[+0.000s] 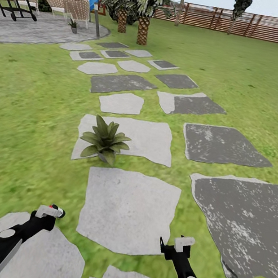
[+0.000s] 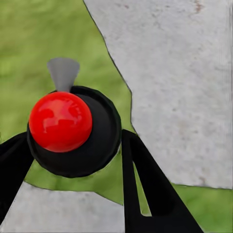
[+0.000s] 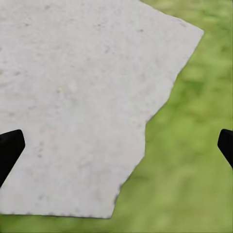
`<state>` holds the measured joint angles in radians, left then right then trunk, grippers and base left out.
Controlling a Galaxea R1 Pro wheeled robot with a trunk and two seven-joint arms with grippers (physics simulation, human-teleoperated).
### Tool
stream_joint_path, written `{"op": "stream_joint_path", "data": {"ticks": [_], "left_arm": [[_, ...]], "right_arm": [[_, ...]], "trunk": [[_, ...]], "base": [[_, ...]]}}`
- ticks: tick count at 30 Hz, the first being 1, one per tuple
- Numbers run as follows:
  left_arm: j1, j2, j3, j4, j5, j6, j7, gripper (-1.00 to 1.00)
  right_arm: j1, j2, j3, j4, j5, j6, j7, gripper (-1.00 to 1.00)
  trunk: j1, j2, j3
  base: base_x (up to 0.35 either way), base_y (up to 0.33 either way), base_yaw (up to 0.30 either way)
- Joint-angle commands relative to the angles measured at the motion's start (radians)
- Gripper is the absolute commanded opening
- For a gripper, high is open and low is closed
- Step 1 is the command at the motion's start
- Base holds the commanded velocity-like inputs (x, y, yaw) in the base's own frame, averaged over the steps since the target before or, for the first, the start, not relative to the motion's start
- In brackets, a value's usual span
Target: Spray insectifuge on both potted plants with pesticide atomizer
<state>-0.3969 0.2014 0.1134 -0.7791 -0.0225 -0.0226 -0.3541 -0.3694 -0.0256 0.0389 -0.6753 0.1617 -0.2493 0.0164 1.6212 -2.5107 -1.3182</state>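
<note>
Lawn and stepping stones spread ahead in the head view, and one potted plant [image 1: 105, 140] sits on the near edge of a pale stepping stone [image 1: 148, 140], just ahead of me. A second small potted plant [image 1: 73, 24] seems to stand far off on the round paved patch [image 1: 35, 29], though it is too small to be sure. My left gripper [image 1: 49, 212] and right gripper [image 1: 172, 246] hang low over the near stones.

In the left wrist view, the pesticide atomizer [image 2: 73, 131] sits between my fingers [image 2: 145, 184], seen end-on: round dark body, red knob, grey nozzle. The fingers look closed against it.

In the right wrist view my fingertips stand wide apart with nothing between them, over stone and grass.

I judge pickup done and spraying not begun. Next I should roll closer, aim the nozzle at the near plant's rosette, and cover it.
</note>
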Motion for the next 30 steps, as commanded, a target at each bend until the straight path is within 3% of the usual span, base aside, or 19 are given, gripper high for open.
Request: {"op": "stream_joint_path", "data": {"ticks": [1, 4, 30], "left_arm": [[0.000, 0.000, 0.002, -0.005, -0.003, -0.002, -0.006, -1.00], [0.000, 0.000, 0.002, -0.013, -0.004, -0.001, -0.006, -1.00], [0.000, 0.000, 0.000, -0.017, -0.005, 0.001, -0.006, -1.00]], "right_arm": [[0.000, -0.001, 0.001, 0.000, 0.004, -0.002, 0.000, 1.00], [0.000, -0.001, 0.001, 0.000, 0.004, -0.002, 0.000, 1.00], [0.000, -0.001, 0.001, 0.001, 0.004, -0.002, 0.000, 1.00]], "trunk": [[0.000, 0.000, -0.001], [0.000, 0.000, 0.000], [-0.012, 0.006, 0.100]], "base": [[0.008, 0.011, 0.000], [0.004, 0.006, 0.000], [0.000, 0.000, 0.000]]}}
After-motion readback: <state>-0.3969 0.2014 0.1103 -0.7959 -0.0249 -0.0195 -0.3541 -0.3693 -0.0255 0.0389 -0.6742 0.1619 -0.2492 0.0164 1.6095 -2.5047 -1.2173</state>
